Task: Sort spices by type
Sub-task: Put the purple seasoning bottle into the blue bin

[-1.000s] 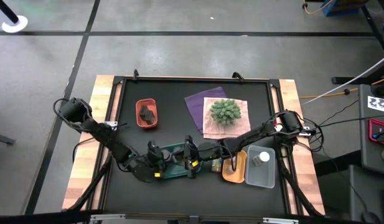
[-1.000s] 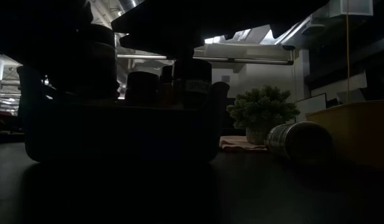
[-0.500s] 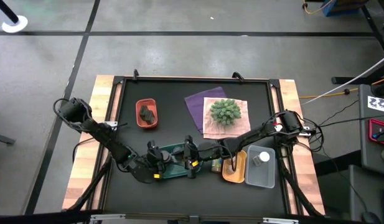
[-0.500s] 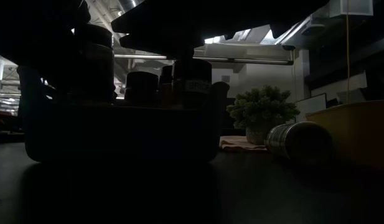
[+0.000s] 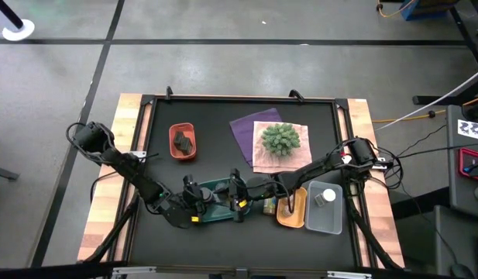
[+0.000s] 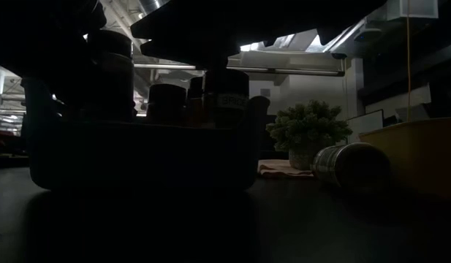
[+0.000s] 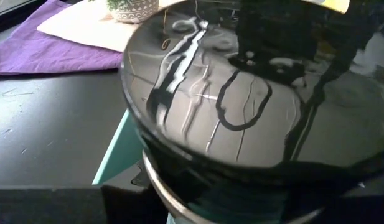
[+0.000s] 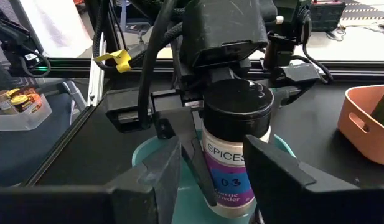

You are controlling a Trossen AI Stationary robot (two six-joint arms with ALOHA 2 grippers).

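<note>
Left gripper [image 8: 232, 81] pinches an upright spice jar [image 8: 232, 155] from above over the teal tray [image 5: 219, 203], while the right gripper [image 5: 240, 195], partly open, sits just beside it.

Overhead view straight down, low view table-level, 2 wrist close-ups, all sharing teal tray [image 5: 218, 203].

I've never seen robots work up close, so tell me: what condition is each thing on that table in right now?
Spice jar: upright, lid on, over the teal tray.
Left gripper: clamped on the spice jar.
Right gripper: waiting beside it.
Loose jar: lying on its side.
White-capped jar: sitting in the clear tray.
Plant: upright.
</note>
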